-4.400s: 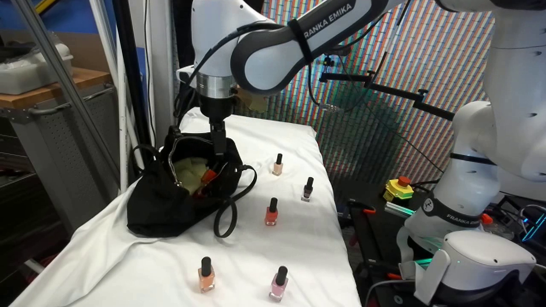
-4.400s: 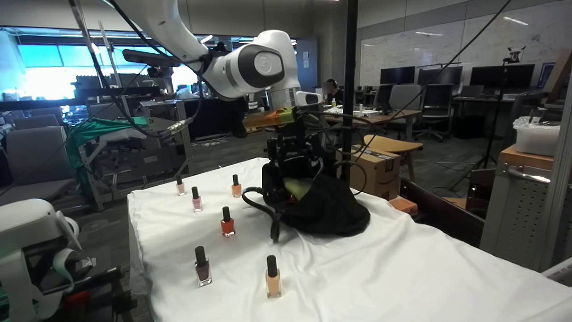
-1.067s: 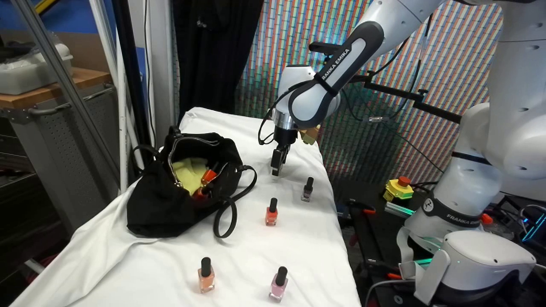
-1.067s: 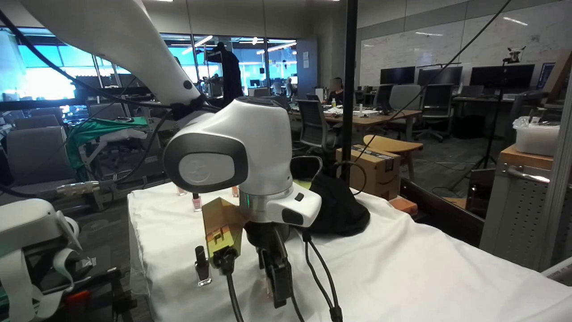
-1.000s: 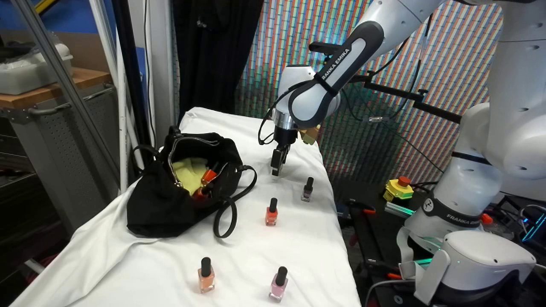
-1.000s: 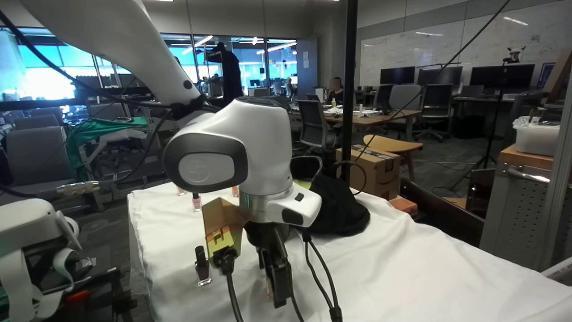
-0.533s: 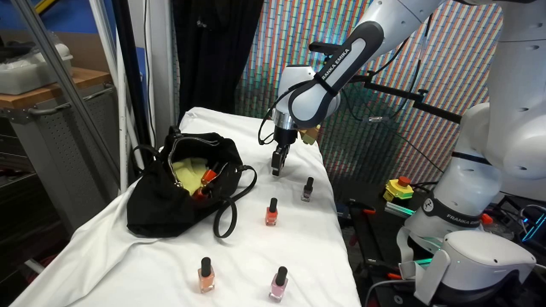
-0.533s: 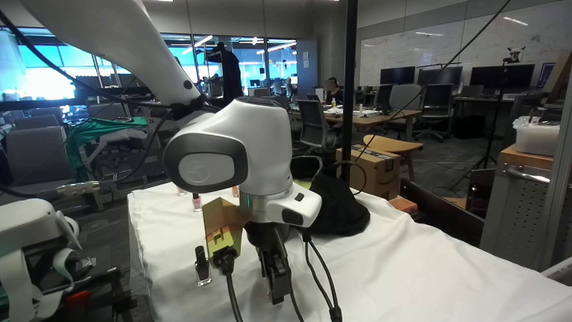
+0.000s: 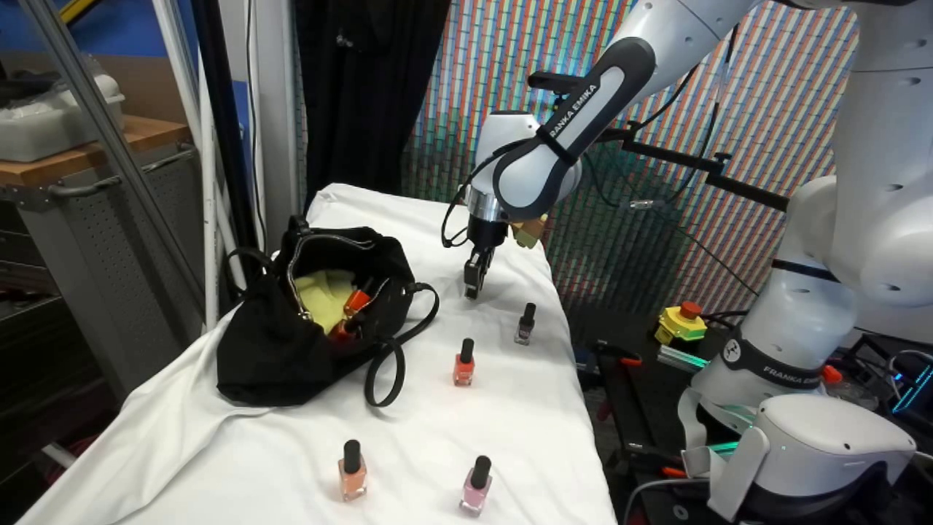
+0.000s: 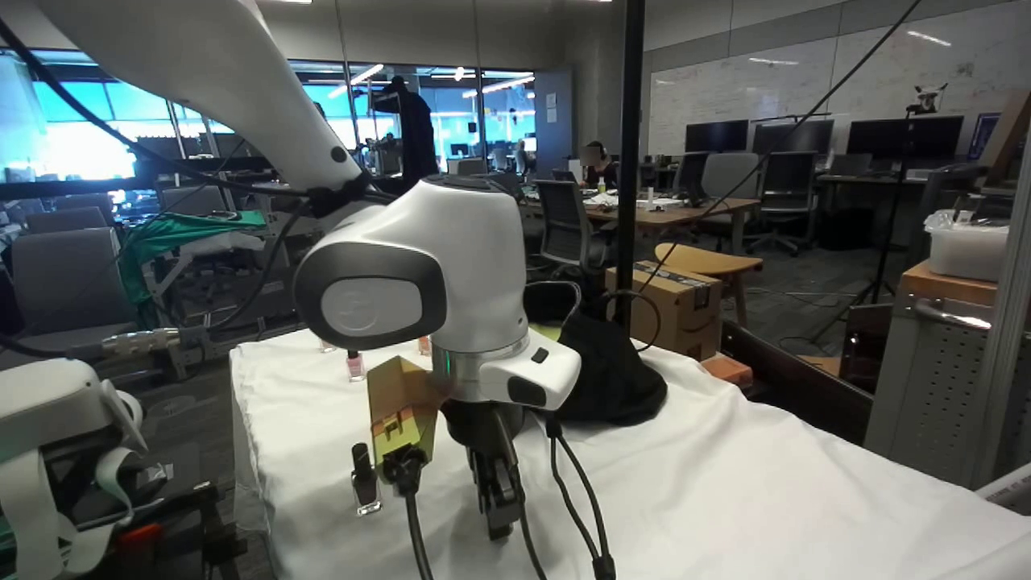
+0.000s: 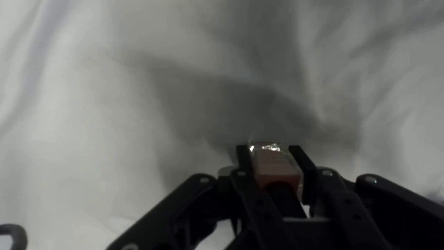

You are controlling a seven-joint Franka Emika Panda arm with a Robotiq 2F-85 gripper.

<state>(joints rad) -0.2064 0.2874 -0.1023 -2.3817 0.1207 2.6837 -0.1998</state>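
My gripper (image 11: pixel 270 149) points down at the white-covered table, its black fingers pressed on both sides of a small glass nail polish bottle (image 11: pixel 275 165). That bottle looks dull pinkish in the dim wrist view, its black cap running back between the fingers; the gripper hides it in both exterior views. Nearest to the gripper stands a dark nail polish bottle (image 9: pixel 525 327), upright, with a red-orange one (image 9: pixel 464 368) closer to the camera. Farther along are an orange bottle (image 9: pixel 353 477) and a pink bottle (image 9: pixel 475 492). A black handbag (image 9: pixel 284 357) gapes open, showing yellow cloth (image 9: pixel 326 295) and red-orange items.
The bag's strap (image 9: pixel 386 375) loops onto the white cloth (image 9: pixel 430 445). Beside the table are a grey cart (image 9: pixel 124 240), a white headset (image 9: pixel 831 452) and a yellow-and-red stop button (image 9: pixel 681 324). A black pole (image 10: pixel 632 161) rises behind the bag.
About four seconds ago my gripper was over the handbag; it then moved to the light peach bottle on the table. Over the last second its fingers have closed on that bottle while the arm stayed put.
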